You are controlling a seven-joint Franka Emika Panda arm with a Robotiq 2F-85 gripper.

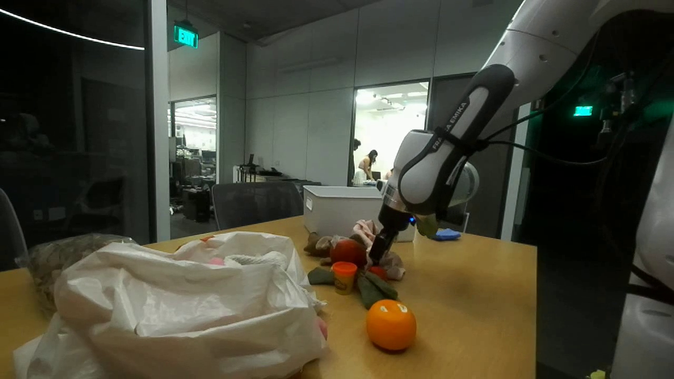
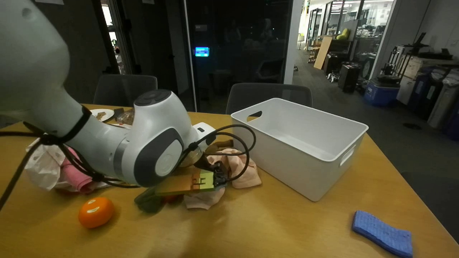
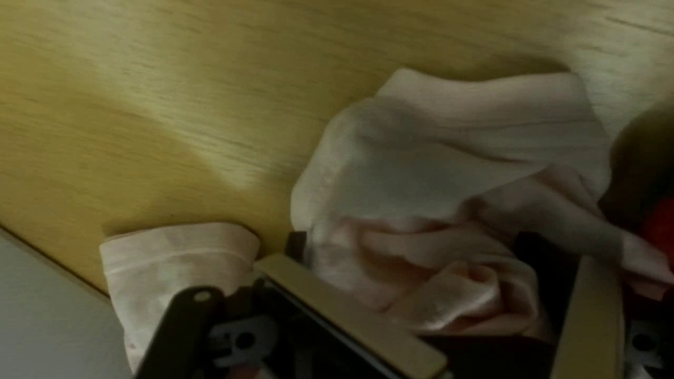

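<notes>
Cloth [image 3: 442, 173], pale pink and hemmed, lies rumpled on the table [image 2: 258, 233], just beside the white bin [image 2: 287, 168]. The jaws, seen from where I stand, point down at it, slightly tilted. They are spread wide and grip nothing; in the wrist view a bunched fold lies between the fingers [image 3: 353, 315]. Whether either fingertip touches fabric I cannot tell. Nearby, in an exterior view: an orange-lidded yellow tub [image 1: 344, 281], a red ball-like object [image 1: 347, 253] and, farther off, an orange fruit [image 1: 390, 325].

Step in hand, my reading: lining up a grasp on the cloth, not yet made. Next move seems to call for settling both fingertips low around that fold, then closing squarely. Caution: a shallow pinch could slip off thin fabric, and something red [image 3: 662, 226] at the wrist view's edge sits near the jaws.
</notes>
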